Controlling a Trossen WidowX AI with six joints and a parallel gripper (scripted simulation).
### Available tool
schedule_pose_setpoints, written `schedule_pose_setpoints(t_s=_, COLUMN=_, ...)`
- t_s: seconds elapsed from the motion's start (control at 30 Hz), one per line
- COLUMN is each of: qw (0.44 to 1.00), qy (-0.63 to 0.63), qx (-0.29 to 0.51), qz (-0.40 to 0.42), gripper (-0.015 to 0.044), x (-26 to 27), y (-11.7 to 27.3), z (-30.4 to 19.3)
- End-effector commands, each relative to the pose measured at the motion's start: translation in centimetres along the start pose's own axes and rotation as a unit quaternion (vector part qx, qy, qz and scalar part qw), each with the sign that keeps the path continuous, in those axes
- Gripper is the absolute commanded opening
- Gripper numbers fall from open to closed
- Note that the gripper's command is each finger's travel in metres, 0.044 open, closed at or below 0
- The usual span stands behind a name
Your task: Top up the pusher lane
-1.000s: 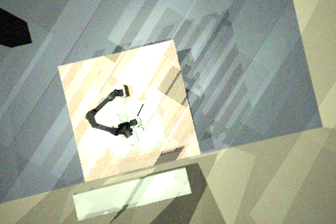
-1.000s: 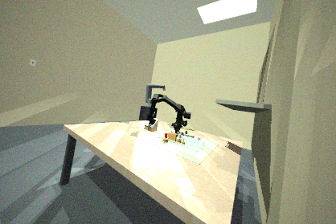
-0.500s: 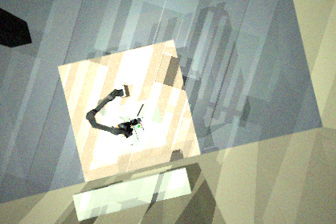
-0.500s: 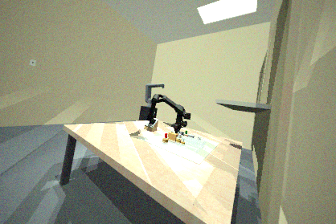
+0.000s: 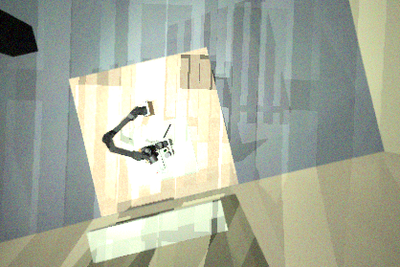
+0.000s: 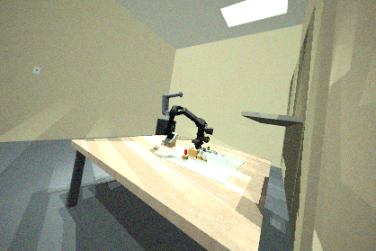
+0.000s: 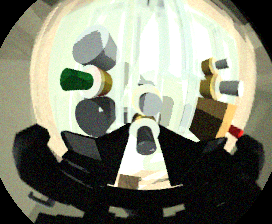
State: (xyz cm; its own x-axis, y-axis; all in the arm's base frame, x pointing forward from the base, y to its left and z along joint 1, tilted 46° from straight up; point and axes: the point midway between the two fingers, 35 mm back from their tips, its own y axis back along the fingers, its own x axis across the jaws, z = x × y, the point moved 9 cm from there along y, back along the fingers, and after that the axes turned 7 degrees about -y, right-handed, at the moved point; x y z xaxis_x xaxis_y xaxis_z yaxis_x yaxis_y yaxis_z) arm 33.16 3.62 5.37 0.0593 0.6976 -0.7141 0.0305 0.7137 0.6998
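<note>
My gripper (image 7: 143, 127) (image 6: 198, 147) is shut on a jar. The held jar (image 7: 147, 141) has a dark grey cap, a pale collar and a gold body, and stands between the fingertips in the wrist view. Just beyond it is a round piece (image 7: 151, 103) with a light grey top and white rim, close to the held jar; whether they touch cannot be told. Pale, see-through lane walls run away behind them, washed out by glare. The lane floor, front stop and pusher plate cannot be made out. In the top view the gripper is over the pale mat, too small for detail.
In the wrist view, a green-capped jar (image 7: 77, 79) lies between two grey cylinders (image 7: 89, 46) (image 7: 95, 115) at left. At right are two grey-capped gold jars (image 7: 221, 64) (image 7: 230, 88), a brown block (image 7: 210, 118) and a red-capped item (image 7: 235, 131). In the exterior view the red cap (image 6: 185, 151) shows near the block.
</note>
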Motion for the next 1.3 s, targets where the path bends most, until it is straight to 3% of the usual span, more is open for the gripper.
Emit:
schedule_pose_setpoints(t_s=0.0, qw=1.0, qy=-0.005, qx=-0.006, qz=-0.002, gripper=0.0, x=-0.11, y=-0.17, z=0.27)
schedule_pose_setpoints(t_s=1.27, qw=1.0, qy=-0.005, qx=-0.006, qz=-0.002, gripper=0.0, x=-0.07, y=-0.96, z=-0.21)
